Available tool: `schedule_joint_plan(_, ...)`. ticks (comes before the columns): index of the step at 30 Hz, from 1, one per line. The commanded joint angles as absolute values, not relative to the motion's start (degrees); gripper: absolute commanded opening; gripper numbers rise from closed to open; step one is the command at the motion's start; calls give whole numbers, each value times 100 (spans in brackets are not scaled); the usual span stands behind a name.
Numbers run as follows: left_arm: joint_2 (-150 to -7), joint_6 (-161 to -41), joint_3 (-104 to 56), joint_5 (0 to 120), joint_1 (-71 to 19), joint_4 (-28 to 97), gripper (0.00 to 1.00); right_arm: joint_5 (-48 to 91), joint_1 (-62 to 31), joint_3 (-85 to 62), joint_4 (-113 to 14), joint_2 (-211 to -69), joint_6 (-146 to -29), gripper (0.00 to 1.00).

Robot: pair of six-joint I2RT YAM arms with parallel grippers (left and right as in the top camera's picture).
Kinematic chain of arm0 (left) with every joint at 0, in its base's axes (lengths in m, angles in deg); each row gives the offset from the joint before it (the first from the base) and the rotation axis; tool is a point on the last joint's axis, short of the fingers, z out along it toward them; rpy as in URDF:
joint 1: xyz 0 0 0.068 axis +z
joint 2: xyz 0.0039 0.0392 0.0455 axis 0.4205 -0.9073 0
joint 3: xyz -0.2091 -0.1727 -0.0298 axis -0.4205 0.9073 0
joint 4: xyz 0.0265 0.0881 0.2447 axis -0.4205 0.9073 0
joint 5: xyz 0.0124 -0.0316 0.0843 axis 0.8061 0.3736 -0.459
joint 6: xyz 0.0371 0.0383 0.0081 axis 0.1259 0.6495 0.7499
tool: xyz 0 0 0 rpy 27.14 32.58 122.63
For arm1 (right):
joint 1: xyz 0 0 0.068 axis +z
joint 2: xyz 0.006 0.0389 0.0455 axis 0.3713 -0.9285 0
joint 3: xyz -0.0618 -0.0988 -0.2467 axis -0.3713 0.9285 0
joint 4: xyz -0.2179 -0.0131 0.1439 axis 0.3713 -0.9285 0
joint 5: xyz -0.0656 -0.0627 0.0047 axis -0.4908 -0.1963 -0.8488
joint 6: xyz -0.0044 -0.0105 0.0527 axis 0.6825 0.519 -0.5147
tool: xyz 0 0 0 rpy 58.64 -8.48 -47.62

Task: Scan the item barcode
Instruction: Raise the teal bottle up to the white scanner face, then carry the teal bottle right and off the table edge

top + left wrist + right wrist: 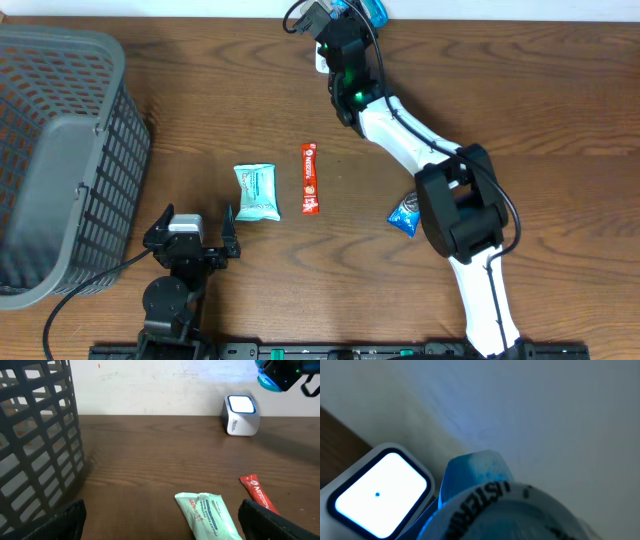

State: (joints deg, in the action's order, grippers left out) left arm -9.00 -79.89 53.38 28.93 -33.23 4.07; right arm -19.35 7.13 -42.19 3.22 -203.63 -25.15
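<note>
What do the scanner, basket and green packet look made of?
The scanner looks like hard white plastic, smooth, with a lit window. The basket looks like grey moulded plastic, matte, with lattice walls. The green packet is thin wrinkled film, likely plastic, faintly glossy.

Black left claw (197, 222), white right arm (400, 135)

Basket (60, 150) is blocking the left side of the table (560, 110). Right arm (400, 135) is slanting over the right half, its gripper (352, 14) clamping a blue item (374, 10) near the scanner (241, 415) at the far edge. Green packet (256, 191), red stick (310, 178) and blue packet (405, 215) are lying mid-table, gaps between them. Bare wood is stretching from them to the scanner, and between basket and green packet.
</note>
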Motion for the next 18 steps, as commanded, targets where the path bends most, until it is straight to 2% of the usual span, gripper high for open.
schedule_joint_plan(1,-900,-7995,5521,2884,-3319,484,98,-2245,713,-4497,639,-20439,-2305,29)
schedule_joint_plan(18,-900,-7995,5521,2886,-3319,484,98,-1734,829,-4497,984,-20588,-2804,29)
